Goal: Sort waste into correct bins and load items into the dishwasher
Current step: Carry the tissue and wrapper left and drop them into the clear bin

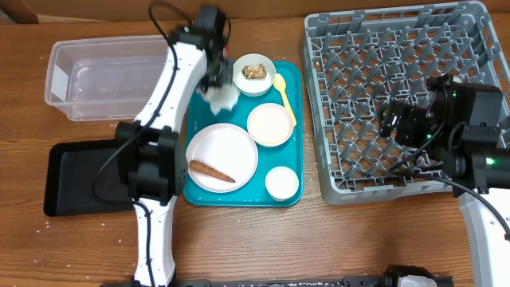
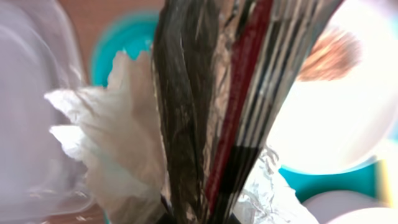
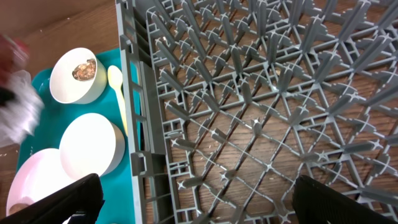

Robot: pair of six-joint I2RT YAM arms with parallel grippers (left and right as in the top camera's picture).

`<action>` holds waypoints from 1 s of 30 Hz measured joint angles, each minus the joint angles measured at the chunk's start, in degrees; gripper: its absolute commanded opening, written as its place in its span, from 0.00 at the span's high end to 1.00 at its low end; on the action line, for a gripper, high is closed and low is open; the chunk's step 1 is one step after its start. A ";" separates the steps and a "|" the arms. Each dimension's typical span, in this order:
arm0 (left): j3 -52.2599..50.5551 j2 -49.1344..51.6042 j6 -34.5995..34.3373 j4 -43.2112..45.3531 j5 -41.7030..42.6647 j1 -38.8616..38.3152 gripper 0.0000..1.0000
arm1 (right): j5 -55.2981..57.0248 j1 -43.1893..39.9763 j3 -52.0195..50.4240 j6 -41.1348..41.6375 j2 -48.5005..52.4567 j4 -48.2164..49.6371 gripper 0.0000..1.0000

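My left gripper [image 1: 217, 81] is shut on the crumpled white napkin [image 1: 222, 97] and a red-and-silver wrapper [image 2: 244, 106], held over the teal tray's back left corner. The wrapper fills the middle of the left wrist view. On the teal tray [image 1: 293, 159] sit a bowl of brown food [image 1: 253, 74], a yellow spoon [image 1: 284, 96], a bowl of rice grains [image 1: 271, 125], a plate [image 1: 227, 151] with a brown food piece [image 1: 211, 171], and a small cup [image 1: 282, 183]. My right gripper [image 1: 402, 123] hangs open and empty over the grey dish rack [image 1: 366, 48], its fingers [image 3: 199, 205] wide apart.
The clear tub [image 1: 96, 76] stands at the back left, beside my left arm. The black tray [image 1: 76, 179] lies at the front left. The rack's left wall [image 3: 134, 93] borders the teal tray. Loose white grains are scattered on the wood table.
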 measured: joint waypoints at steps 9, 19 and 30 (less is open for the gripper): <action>17.00 -3.98 -0.11 -7.21 -3.80 4.59 0.96 | 0.02 -0.02 0.02 0.00 0.00 0.04 0.00; 3.34 -3.91 -4.92 3.32 -6.03 21.20 0.64 | 0.02 -0.02 0.02 -0.02 0.00 1.14 0.00; -3.04 -2.99 -6.01 7.78 -4.76 22.38 0.00 | 0.00 0.00 0.02 0.00 0.00 1.57 0.00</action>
